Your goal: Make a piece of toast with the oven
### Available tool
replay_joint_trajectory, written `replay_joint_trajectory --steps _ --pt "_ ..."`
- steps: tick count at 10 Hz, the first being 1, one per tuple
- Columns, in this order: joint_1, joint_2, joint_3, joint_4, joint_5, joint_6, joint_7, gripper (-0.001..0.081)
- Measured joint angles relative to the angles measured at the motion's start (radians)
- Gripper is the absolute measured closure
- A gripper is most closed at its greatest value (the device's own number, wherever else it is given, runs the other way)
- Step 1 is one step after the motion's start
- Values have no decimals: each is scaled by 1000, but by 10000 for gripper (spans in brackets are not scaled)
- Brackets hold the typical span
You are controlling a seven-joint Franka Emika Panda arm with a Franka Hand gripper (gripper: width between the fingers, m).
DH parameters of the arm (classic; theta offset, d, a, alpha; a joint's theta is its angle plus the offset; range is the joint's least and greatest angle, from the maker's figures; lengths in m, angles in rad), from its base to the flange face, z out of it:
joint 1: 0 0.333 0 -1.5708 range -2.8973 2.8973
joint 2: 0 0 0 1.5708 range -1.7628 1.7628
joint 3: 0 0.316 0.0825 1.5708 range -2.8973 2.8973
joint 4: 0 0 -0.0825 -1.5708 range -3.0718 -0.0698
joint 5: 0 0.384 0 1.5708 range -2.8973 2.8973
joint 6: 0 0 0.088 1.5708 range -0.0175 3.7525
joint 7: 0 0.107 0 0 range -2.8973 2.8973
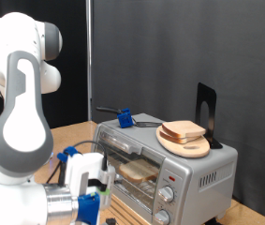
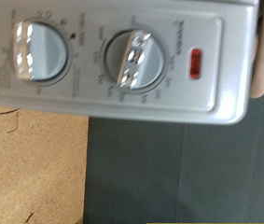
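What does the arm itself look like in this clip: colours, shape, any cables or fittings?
The arm is glossy white with rounded, bulbous links and dark grey joint bands. Its hand, the gripper, is a white block with blue fittings and thin dark cables, next to the oven. The wrist view shows no fingers.

Small dark markings ring the two round silver knobs [image 2: 130,58] on the silver-grey metal toaster oven's control panel [image 2: 113,98], all too blurred to read.

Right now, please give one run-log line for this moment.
claw: at oven knob panel | bread: inside oven | two more slices: on round board atop oven
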Motion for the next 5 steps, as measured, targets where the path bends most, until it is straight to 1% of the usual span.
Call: replay_joint_trajectory --steps 3,5 --pt "1 72 9 84 -3 -11 9 124" --pt "0 99 9 116 -5 -35 13 124"
